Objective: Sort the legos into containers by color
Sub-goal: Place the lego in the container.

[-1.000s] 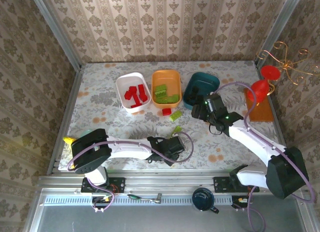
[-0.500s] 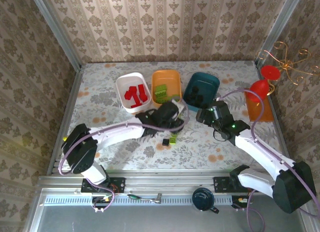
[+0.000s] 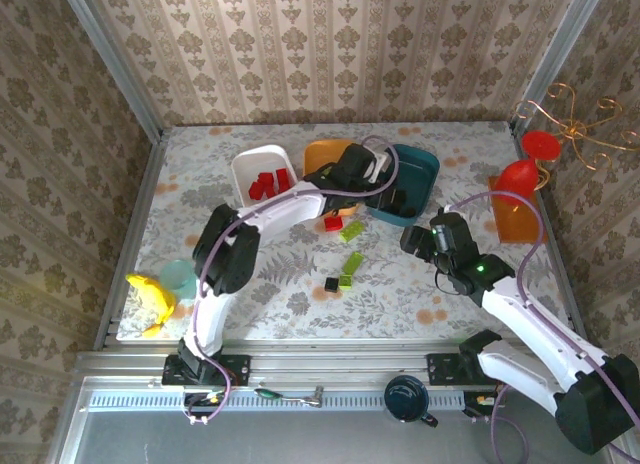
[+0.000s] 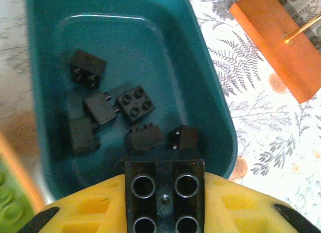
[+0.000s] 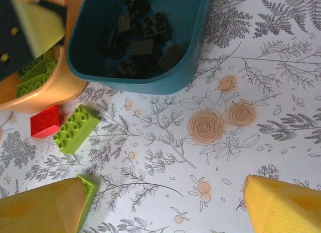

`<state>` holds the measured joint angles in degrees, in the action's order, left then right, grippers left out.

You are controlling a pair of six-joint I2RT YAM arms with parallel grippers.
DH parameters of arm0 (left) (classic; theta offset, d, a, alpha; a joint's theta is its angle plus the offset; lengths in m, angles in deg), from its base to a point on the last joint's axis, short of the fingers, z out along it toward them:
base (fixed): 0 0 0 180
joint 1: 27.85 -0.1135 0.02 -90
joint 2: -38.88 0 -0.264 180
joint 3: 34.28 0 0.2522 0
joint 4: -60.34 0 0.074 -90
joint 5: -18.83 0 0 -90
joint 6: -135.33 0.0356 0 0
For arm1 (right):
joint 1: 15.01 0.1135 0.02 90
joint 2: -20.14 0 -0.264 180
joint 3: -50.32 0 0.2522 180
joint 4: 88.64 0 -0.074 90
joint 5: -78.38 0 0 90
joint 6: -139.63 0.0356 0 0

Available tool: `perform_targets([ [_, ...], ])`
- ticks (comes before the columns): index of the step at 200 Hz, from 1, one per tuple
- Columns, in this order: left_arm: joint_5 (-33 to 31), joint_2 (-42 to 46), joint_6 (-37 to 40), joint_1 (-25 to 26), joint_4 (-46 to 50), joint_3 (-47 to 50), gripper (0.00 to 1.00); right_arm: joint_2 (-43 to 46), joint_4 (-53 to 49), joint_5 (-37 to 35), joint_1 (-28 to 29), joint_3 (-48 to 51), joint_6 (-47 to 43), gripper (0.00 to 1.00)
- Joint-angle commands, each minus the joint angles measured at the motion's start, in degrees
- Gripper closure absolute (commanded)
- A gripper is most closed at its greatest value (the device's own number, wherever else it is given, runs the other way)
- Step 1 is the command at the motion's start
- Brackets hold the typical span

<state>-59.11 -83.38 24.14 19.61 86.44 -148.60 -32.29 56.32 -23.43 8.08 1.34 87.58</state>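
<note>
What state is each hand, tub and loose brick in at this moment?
Left hand: shut on a black brick, at the teal tub edge.
Right hand: open, nothing between its fingers.
White tub: holds red bricks.
Orange tub: holds green bricks, partly hidden by the left arm.
Teal tub: holds several black bricks.
Loose bricks: red, green and black ones on the table, unsorted.

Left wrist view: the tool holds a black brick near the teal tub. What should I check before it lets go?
1. Black brick clamped in left tool: ok.
2. Brick fully over the teal tub inside: cannot tell; it overlaps the near rim.
3. Colour match, black bricks in tub: ok.
4. Free floor in tub: ok.
5. Right tool open, away from tub: ok.
</note>
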Motion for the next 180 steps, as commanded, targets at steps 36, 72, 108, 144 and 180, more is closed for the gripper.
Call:
perform_targets([
  [36, 6.1, -5.5, -5.3, -1.8, 2.5, -10.5, 0.36, 0.5, -0.7, 0.2, -0.2, 0.8, 0.6, 0.16],
  [72, 7.4, 2.0, -7.9, -2.7, -4.2, -2.7, 0.19, 0.2, 0.2, 2.1, -0.2, 0.8, 0.5, 0.16],
  [108, 7.5, 15.4, -7.8, -2.8, -10.7, 11.8, 0.0, -1.6, 3.6, 8.2, 0.2, 0.7, -1.0, 0.18],
  [144, 4.0, 32.6, -8.6, -1.8, -17.7, 32.1, 0.0, -7.9, 5.7, 9.7, 6.0, -1.8, -3.2, 0.18],
  [180, -5.6, 49.8, -7.9, 2.2, -17.9, 50.5, 0.0, -17.2, 7.2, 8.6, 13.6, -5.1, -4.6, 0.18],
])
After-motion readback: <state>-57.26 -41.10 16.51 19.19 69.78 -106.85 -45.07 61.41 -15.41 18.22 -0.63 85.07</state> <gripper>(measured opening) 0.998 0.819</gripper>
